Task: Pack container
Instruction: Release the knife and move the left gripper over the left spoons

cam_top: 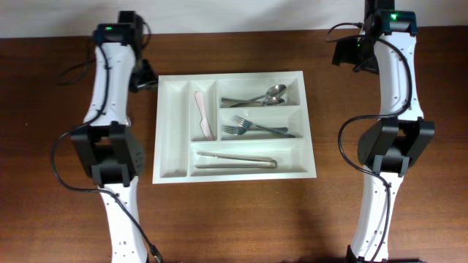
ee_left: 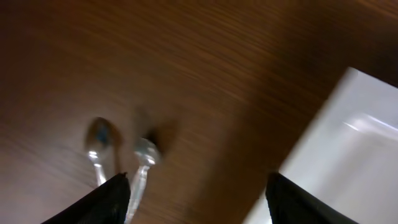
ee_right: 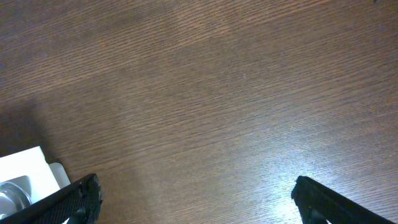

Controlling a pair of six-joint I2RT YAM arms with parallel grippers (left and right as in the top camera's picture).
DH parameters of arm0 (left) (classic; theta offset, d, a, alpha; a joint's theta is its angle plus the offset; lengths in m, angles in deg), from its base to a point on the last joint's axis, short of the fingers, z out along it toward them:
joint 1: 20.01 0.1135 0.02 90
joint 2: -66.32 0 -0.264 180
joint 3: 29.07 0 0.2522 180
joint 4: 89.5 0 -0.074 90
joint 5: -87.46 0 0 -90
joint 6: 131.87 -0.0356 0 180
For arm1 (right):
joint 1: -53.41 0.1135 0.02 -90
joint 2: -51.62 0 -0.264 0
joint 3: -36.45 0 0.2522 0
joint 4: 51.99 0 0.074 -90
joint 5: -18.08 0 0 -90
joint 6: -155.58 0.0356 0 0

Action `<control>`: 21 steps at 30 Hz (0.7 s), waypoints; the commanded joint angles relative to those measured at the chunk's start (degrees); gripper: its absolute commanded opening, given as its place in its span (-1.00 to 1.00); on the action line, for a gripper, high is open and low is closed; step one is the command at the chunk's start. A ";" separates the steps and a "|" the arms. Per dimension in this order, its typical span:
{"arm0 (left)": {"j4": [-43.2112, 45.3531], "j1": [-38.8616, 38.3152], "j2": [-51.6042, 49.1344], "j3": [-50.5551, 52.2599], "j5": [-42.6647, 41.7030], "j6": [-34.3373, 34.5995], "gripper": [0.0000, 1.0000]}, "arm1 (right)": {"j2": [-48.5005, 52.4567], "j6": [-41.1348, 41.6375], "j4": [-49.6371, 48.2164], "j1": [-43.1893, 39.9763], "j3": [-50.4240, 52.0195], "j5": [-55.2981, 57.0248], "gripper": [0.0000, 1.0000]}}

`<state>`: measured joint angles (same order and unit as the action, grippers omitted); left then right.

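Note:
The container (cam_top: 172,131), a large white cutlery tray, lies in the middle of the table. It holds spoons (cam_top: 267,96), forks (cam_top: 245,128), tongs (cam_top: 235,160) and a pink knife (cam_top: 203,115). My left gripper (cam_top: 146,75) hovers by the tray's far left corner. In the blurred left wrist view it (ee_left: 199,200) is open over bare wood, with two shiny spoons (ee_left: 144,155) lying on the table just by its left finger and the tray's edge (ee_left: 348,143) at the right. My right gripper (cam_top: 344,52) is beyond the tray's far right corner, open (ee_right: 199,202) over bare wood.
The tray's leftmost narrow compartment (cam_top: 172,117) holds nothing. A corner of the tray (ee_right: 28,165) shows at the lower left of the right wrist view. Both arm bases stand at the near table edge, left and right of the tray. Black cables run along both arms.

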<state>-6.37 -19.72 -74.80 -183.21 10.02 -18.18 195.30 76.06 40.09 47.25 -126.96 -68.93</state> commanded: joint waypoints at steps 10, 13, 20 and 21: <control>3.06 1.38 -3.41 5.66 5.03 -1.44 0.48 | 0.09 -0.13 -0.09 0.42 0.24 0.68 0.98; 3.41 1.38 -3.41 5.79 7.10 -1.44 0.48 | 0.09 -0.11 -0.09 0.42 0.24 0.68 0.98; 3.61 1.38 -3.43 8.33 13.51 -1.49 0.48 | 0.09 -0.11 -0.11 0.42 0.24 0.66 0.98; 3.61 1.38 -3.43 8.92 13.73 -1.46 0.48 | 0.09 -0.11 -0.11 0.42 0.24 0.66 0.98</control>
<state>-2.72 -18.58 -78.45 -176.19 19.61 -18.93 195.30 76.04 40.09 47.25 -126.96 -68.93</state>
